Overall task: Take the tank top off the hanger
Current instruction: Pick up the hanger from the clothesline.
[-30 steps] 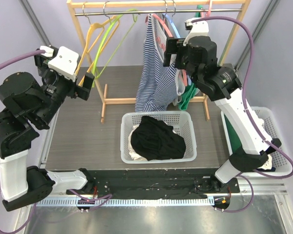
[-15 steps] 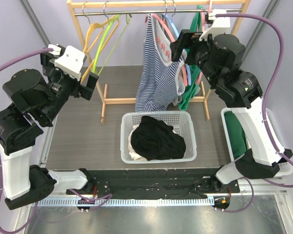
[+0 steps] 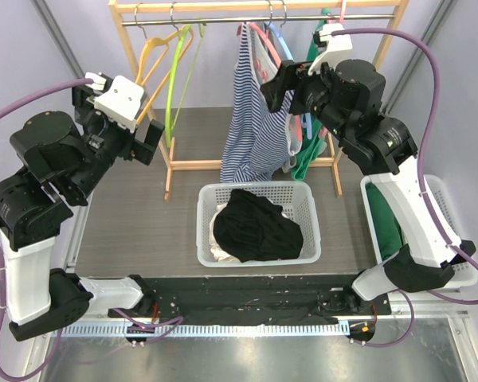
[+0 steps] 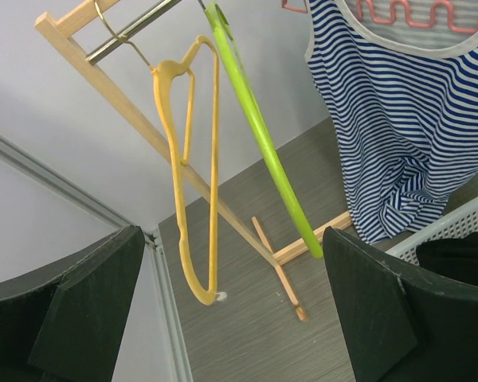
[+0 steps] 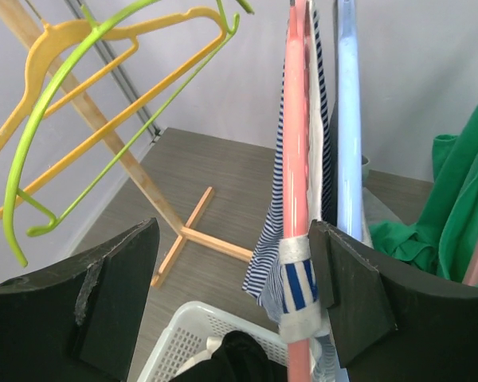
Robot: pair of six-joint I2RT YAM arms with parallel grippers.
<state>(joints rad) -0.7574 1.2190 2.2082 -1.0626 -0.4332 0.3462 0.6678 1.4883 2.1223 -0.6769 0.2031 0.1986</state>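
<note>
Right wrist view: right tool [image 5: 233,239] open, pink hanger [image 5: 297,159] with the striped tank top [image 3: 251,127] between its fingers [image 5: 350,302]; left tool [image 4: 233,239] at the worktop's [image 3: 143,231] 9 o'clock, open.

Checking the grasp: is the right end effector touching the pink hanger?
Cannot tell. Right wrist view: pink hanger sits beside one finger of the right end effector; gap unclear.

From my right wrist, the striped tank top [image 5: 264,247] shows only edge-on behind the pink hanger [image 5: 296,119], whose hook runs off at 12 o'clock. Overhead, my right hand [image 3: 275,89] covers its strap at 3 o'clock.
</note>
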